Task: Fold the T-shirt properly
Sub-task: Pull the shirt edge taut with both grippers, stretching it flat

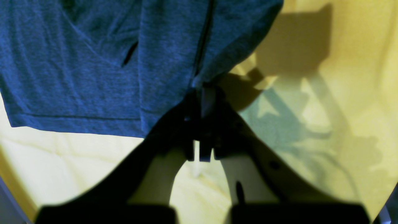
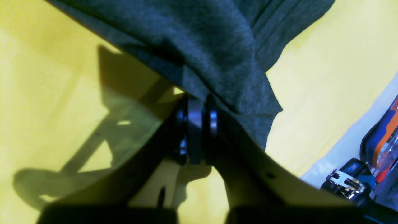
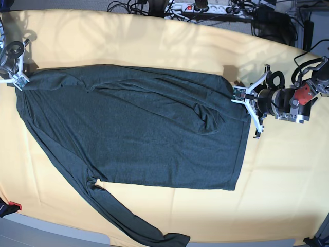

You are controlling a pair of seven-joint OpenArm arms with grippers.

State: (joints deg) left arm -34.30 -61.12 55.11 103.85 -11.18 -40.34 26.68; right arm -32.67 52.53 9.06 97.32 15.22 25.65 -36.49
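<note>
The T-shirt (image 3: 133, 128), dark teal-grey with long sleeves, lies spread sideways over the yellow table (image 3: 288, 170). One sleeve (image 3: 128, 218) trails toward the front edge, while the other is folded over the body. My left gripper (image 3: 237, 94) is shut on the shirt's upper right corner by the hem; in the left wrist view its fingertips (image 1: 203, 90) pinch a bunched fold of the T-shirt (image 1: 93, 62). At the far left my right gripper (image 3: 21, 80) is shut on the shoulder corner. Its jaws (image 2: 199, 104) clamp the edge of the T-shirt (image 2: 217, 46).
A power strip and cables (image 3: 200, 7) run along the table's back edge. Tools in a case (image 2: 373, 155) lie just beyond the table edge near my right gripper. A small red object (image 3: 13, 207) sits at the front left edge.
</note>
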